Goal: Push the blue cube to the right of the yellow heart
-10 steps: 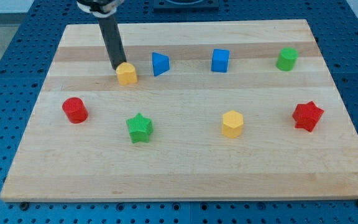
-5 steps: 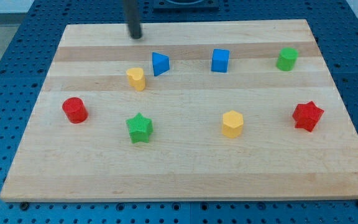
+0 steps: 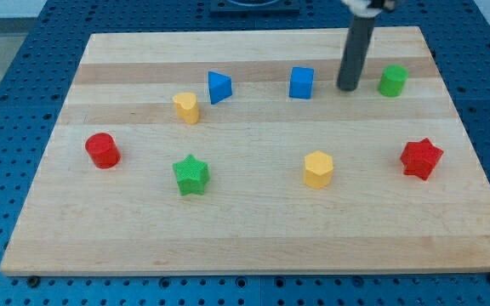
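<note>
The blue cube sits on the wooden board near the view's top, right of centre. The yellow heart lies well to its left, a little lower. A blue triangular block stands between them, just up and right of the heart. My tip is moving low over the board just right of the blue cube, with a small gap, and left of the green cylinder.
A red cylinder is at the view's left, a green star below the heart, a yellow hexagonal block lower centre-right, a red star at the right. Blue perforated table surrounds the board.
My tip left the yellow heart, went to the board's top left edge, then swept right and is still moving beside the blue cube. The heart shifted slightly right and down early on; since then no block has moved.
</note>
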